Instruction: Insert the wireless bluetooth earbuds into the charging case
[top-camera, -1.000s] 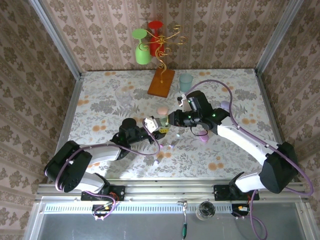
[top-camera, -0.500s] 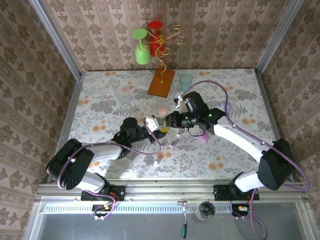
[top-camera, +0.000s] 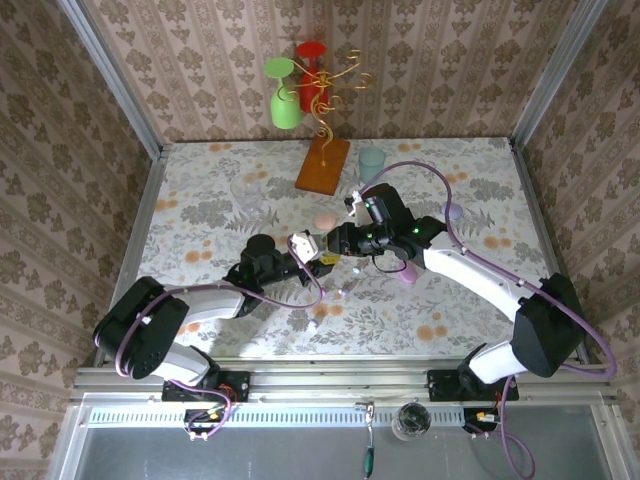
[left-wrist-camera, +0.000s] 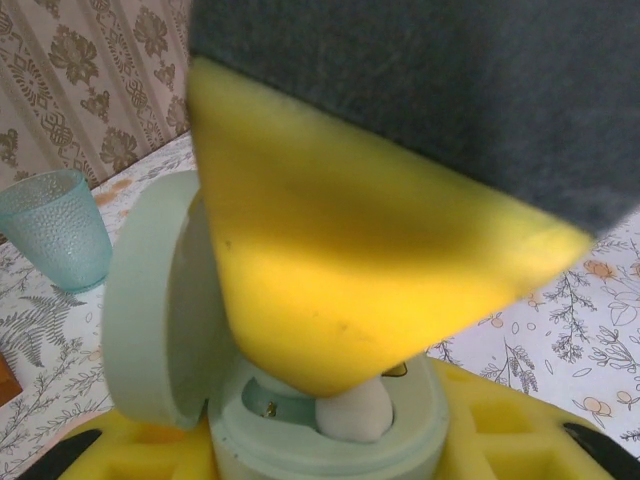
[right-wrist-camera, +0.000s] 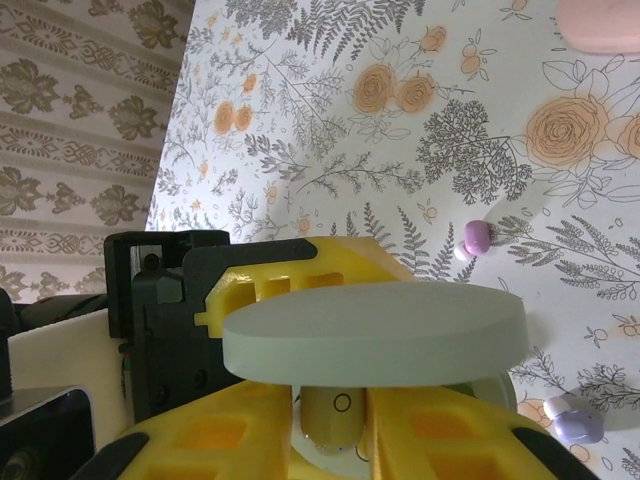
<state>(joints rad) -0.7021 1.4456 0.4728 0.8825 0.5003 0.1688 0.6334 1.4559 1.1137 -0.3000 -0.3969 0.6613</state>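
Observation:
My left gripper (top-camera: 312, 250) is shut on an open mint-green charging case (left-wrist-camera: 330, 445), its lid (left-wrist-camera: 150, 300) standing up on the left. A pale earbud (left-wrist-camera: 355, 410) sits in the case's right well; the left well beside it shows its gold contacts. My right gripper (right-wrist-camera: 335, 445) comes in over the case, its yellow fingers on either side of that earbud (right-wrist-camera: 335, 420) beneath the lid (right-wrist-camera: 375, 335). From above, both grippers meet at the case (top-camera: 325, 245) mid-table. A purple earbud (right-wrist-camera: 475, 238) and a lilac earbud (right-wrist-camera: 570, 418) lie loose on the cloth.
A pink case (top-camera: 325, 220), another pink case (top-camera: 407, 275) and a lilac case (top-camera: 452, 211) lie around the grippers. A teal cup (top-camera: 371, 163), a wooden stand base (top-camera: 322, 165) and a clear glass (top-camera: 247, 190) stand at the back. Small buds (top-camera: 343, 293) lie in front.
My right gripper has shifted slightly left and opened a little at the case held by the left gripper. The left arm has barely moved.

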